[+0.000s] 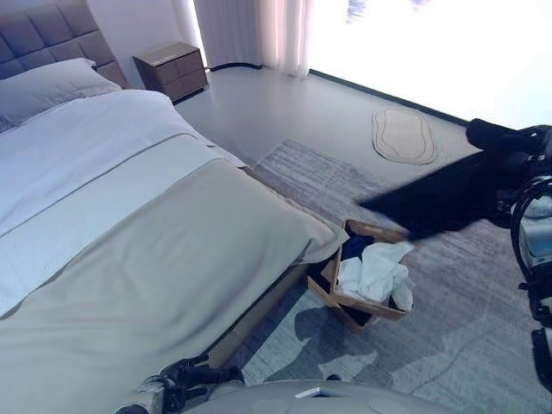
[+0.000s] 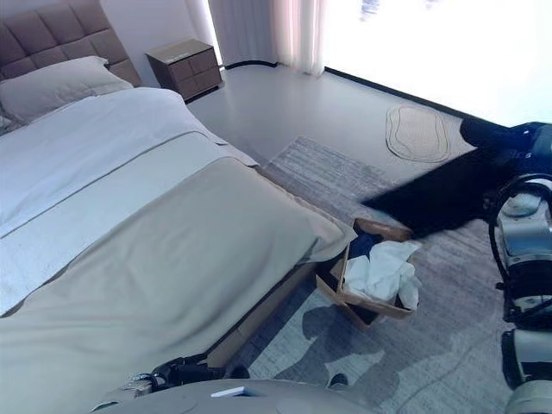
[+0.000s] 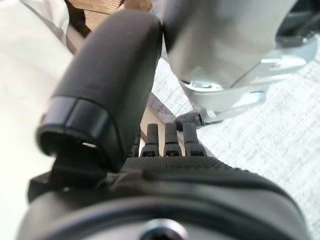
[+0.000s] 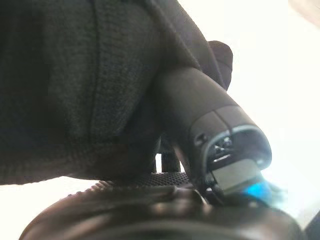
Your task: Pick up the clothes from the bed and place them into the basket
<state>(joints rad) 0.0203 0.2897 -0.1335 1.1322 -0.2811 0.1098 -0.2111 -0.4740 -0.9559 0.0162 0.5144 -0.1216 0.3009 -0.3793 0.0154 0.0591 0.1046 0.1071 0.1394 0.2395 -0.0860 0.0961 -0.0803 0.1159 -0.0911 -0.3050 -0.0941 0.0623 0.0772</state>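
A: What does the right hand (image 4: pixel 200 125) have?

B: It is clenched on a black garment (image 1: pixel 440 200). In the right wrist view the dark knit cloth bunches against the thumb and palm. From the head views the garment streams out flat from the hand, up in the air.

A: What lies below it?

B: The basket (image 1: pixel 366 304), on the grey rug (image 1: pixel 448 328), sits under the garment's far tip, lower than the hand. White clothes (image 1: pixel 378 272) and something dark blue (image 1: pixel 355 247) are already inside. The basket touches or sits just beside the corner of the bed (image 1: pixel 155 259).

A: And the left hand?

B: The left hand (image 3: pixel 165 145) shows low at the near edge of the head views, beside the bed's foot. In its wrist view the fingers (image 3: pixel 171 136) point out straight and relaxed, holding nothing, with the rug past them.

A: Farther out?

B: A pillow (image 1: pixel 47 86), a nightstand (image 1: pixel 172 69) by the headboard, and a small oval mat (image 1: pixel 403 135) on the floor beyond the right hand.
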